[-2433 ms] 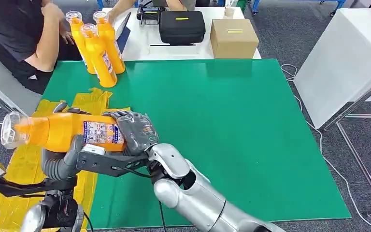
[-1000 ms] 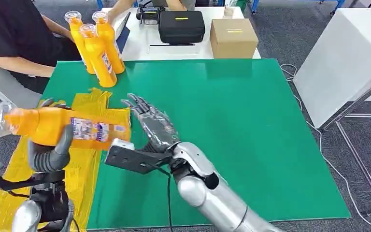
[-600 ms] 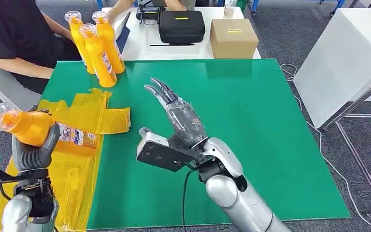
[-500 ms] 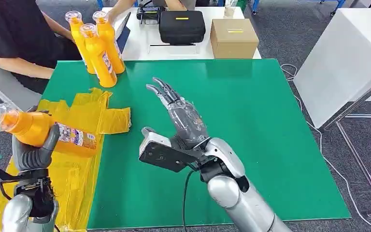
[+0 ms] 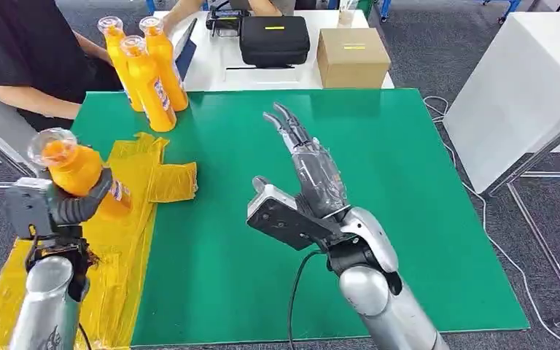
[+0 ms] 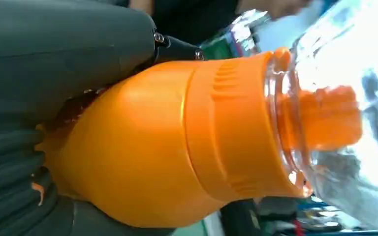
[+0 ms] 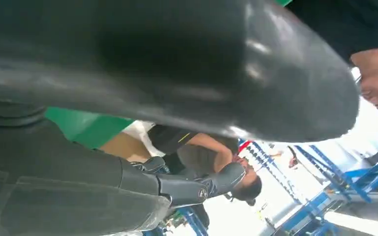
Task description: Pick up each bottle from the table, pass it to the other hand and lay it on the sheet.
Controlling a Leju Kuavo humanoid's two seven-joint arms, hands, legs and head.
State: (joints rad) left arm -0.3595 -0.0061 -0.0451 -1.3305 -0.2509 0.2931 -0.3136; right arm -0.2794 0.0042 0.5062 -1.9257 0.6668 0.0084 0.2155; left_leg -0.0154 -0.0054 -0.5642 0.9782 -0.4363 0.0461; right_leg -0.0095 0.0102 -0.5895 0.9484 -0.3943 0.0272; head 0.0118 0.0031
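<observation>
Currently, the scene by parts:

Left hand: the left hand is raised at the near left, over the yellow sheet, its grey thumb and dark fingers wrapped around the body of an orange bottle.

Held bottle: the orange bottle is tilted, its clear cap toward the camera and up, its labelled lower end pointing down toward the sheet. In the left wrist view the bottle shows its ribbed orange shoulder and clear cap, with the hand's grey cover pressed against its side.

Sheet: the yellow sheet, crumpled plastic, lies along the near-left edge of the green bench and hangs over that edge.

Right hand: the right hand is lifted above the middle of the bench with its fingers stretched out and apart, pointing away from the robot, grasping nothing. In the right wrist view its thumb is a dark blur close to the lens.

Bench: the green bench has a mat-like top.

Waiting bottles: three orange bottles stand upright, close together, at the far-left corner of the bench.

Behind the bench: a white table carries a black case and a cardboard box, side by side.

Person: a person in a dark shirt sits at the far left, an arm near the standing bottles.
</observation>
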